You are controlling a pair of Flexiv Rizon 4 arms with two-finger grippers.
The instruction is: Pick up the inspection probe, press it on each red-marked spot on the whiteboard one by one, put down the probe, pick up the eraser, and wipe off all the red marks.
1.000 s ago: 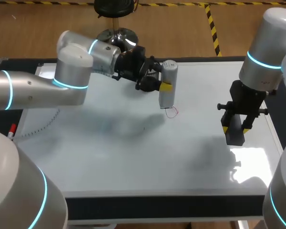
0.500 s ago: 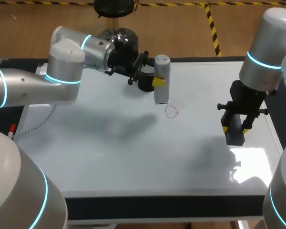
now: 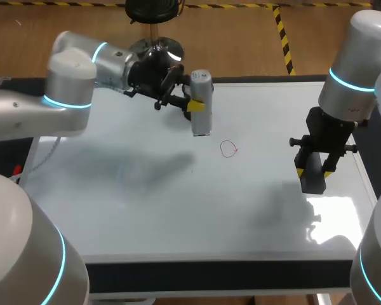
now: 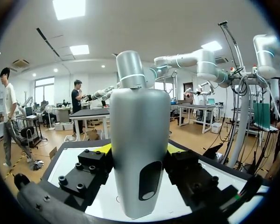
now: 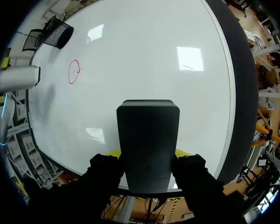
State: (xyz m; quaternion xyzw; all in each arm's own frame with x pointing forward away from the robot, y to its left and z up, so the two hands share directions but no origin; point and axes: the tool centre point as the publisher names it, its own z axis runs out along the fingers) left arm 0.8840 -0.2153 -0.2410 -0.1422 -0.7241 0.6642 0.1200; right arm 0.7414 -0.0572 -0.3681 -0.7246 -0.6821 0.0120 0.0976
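Left end effector (image 3: 195, 105) clamped on one inspection probe (image 3: 202, 122), right end effector (image 3: 313, 171) likewise on one eraser (image 3: 314, 182), one red circle (image 3: 228, 149) on open whiteboard (image 3: 146, 210)

Bright, even overhead light from ceiling panels (image 4: 69, 8), whiteboard (image 3: 146, 216) well lit. Hard glare patch on the board just beside the eraser (image 3: 314, 181) in head view, and rectangular panel reflections across it in right wrist view. Shadows soft and diffuse: broad grey smear under the left arm (image 3: 63, 108) and probe (image 3: 202, 121), fainter one near the eraser; eraser face reads near-black, no detail.
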